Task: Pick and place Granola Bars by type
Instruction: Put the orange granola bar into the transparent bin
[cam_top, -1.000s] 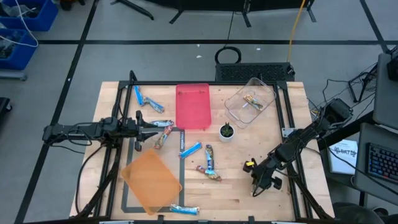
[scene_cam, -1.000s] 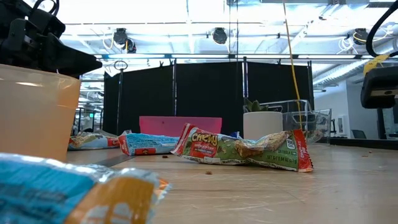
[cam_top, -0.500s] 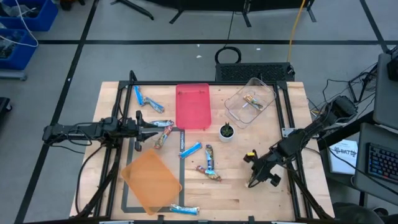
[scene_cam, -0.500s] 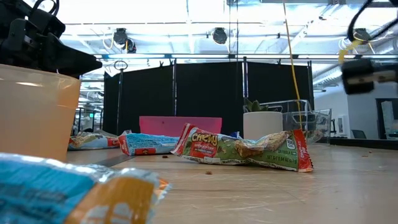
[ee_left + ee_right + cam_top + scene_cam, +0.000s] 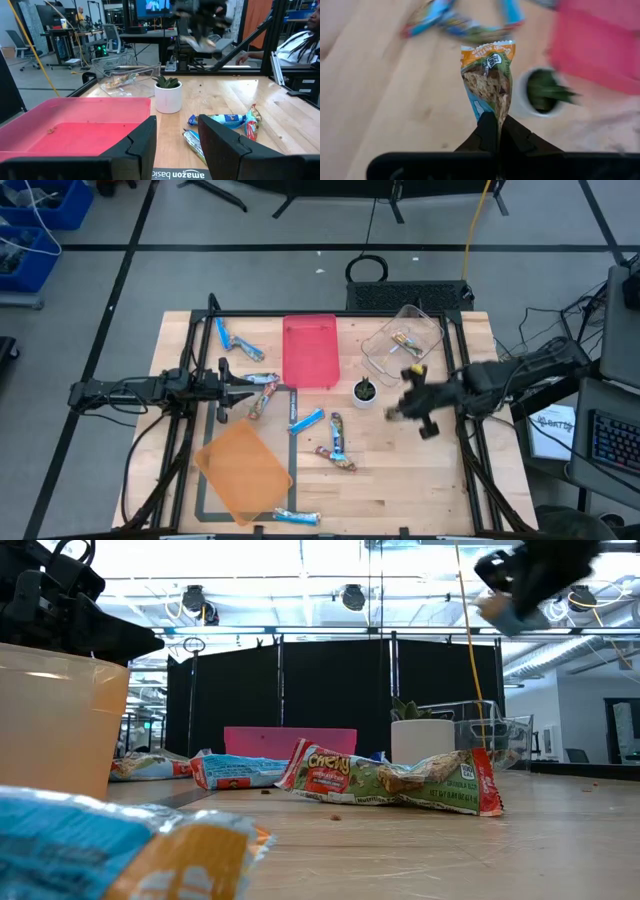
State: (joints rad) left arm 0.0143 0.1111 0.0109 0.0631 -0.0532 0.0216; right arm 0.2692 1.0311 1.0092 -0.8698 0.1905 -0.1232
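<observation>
Right gripper point(image 5: 495, 122) is pinched tight on one end of an orange-green wrapped granola bar point(image 5: 489, 75) — a thin hold, so swinging above the white-potted plant point(image 5: 540, 92) could shake it loose.

From high up we look straight down on the potted plant point(image 5: 364, 391). Low on the table, we look level at it point(image 5: 420, 736). Both wrist cameras see it up close too.

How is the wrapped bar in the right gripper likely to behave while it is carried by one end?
The bar stands straight out from the shut right gripper, so it is probably fairly stiff and light. Its glossy wrapper looks slippery, and held by only one end, it might slide or swing in a fast move.
</observation>
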